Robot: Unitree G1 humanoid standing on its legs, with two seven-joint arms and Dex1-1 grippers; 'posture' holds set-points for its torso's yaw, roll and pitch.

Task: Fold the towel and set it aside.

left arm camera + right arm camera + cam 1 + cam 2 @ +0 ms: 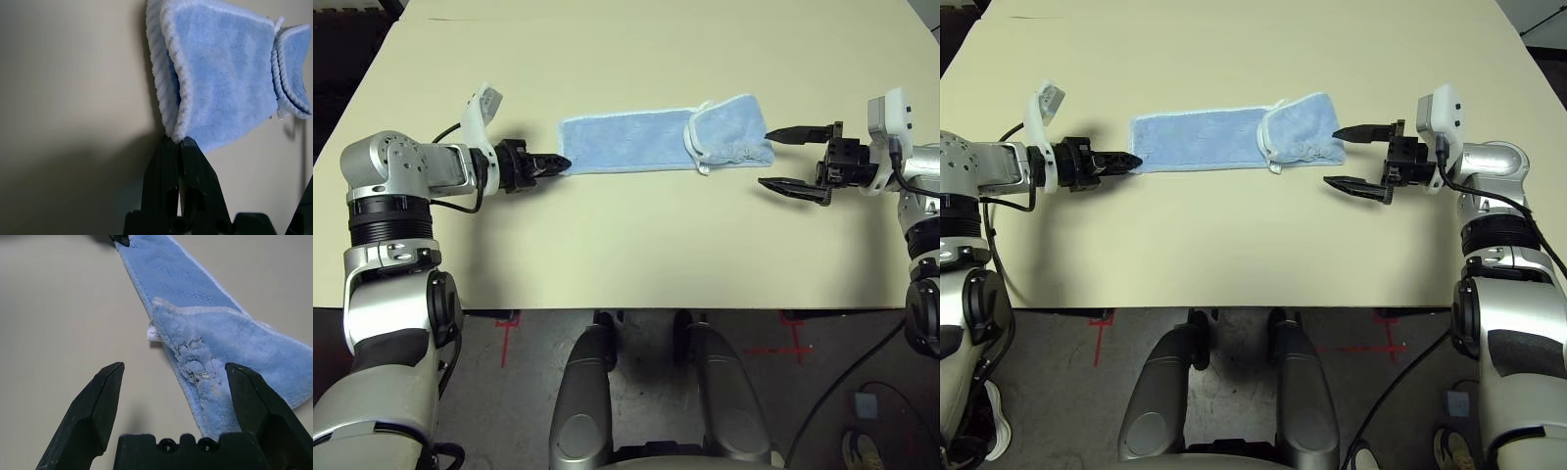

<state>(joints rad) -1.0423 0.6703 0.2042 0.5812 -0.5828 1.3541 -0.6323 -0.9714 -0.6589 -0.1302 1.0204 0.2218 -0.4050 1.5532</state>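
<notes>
The light-blue towel lies as a long folded strip across the middle of the table, its right end doubled back over itself into a fluffy flap. A small white tag sticks out at the flap's edge. My left gripper is shut on the towel's left end, and the left wrist view shows the white-edged corner pinched between the fingers. My right gripper stands open just off the towel's right end, one finger level with the flap, touching nothing.
The beige table stretches bare in front of and behind the towel. Its front edge runs close below both arms. Red tape marks show on the dark floor beneath.
</notes>
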